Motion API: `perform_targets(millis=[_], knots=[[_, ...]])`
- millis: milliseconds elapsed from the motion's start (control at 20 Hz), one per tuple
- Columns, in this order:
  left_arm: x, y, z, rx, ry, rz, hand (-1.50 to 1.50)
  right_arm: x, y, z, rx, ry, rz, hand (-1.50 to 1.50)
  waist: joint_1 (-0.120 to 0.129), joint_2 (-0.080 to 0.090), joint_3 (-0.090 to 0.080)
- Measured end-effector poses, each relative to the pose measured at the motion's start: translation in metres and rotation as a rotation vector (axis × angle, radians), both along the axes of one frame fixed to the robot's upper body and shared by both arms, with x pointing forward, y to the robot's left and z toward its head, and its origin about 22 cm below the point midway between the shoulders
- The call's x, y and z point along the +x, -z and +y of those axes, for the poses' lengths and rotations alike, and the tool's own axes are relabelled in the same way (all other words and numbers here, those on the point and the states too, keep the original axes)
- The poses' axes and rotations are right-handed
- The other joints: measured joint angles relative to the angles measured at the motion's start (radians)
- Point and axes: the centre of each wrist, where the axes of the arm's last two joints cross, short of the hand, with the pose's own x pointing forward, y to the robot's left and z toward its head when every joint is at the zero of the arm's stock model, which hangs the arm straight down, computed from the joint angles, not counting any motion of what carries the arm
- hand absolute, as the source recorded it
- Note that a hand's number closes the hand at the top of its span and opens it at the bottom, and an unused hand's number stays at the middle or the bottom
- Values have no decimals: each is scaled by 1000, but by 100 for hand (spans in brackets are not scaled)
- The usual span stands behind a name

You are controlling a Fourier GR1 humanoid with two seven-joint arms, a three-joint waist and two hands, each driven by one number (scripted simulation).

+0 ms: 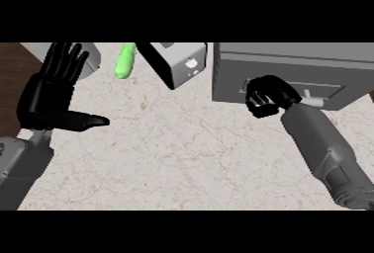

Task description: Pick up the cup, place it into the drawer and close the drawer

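A grey drawer cabinet [292,64] stands at the right rear of the counter. Its drawer front [329,94] faces me, has a pale handle [315,99] and looks flush with the cabinet. My right hand [266,96] is against the left part of that front, its fingers curled with nothing visible in them. At the left edge my left hand [51,91] rests open, fingers up and thumb pointing right. I cannot make out a cup anywhere in view.
A green elongated object [125,62] lies at the back, left of a tilted white box [179,62] with a dark side. A pale grey rounded object [89,62] shows partly behind my left hand's fingers. The marble counter [175,148] spreads between my arms.
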Motion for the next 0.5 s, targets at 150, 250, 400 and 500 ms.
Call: perform_targets(millis=[150,250,400,500], knots=[[-1,1,-4,0,19,-2,-150,-1,0,-6,32,-18,5,150,7,1,0],[-1,2,-4,-5,23,0,-150,0,0,-10,54,-32,11,150,9,3,0],[-2,7,-5,-13,32,7,-150,-1,1,-14,85,-39,4,150,14,6,0],[-2,9,-8,-14,35,9,-150,-1,1,-14,98,-39,-1,150,13,7,0]])
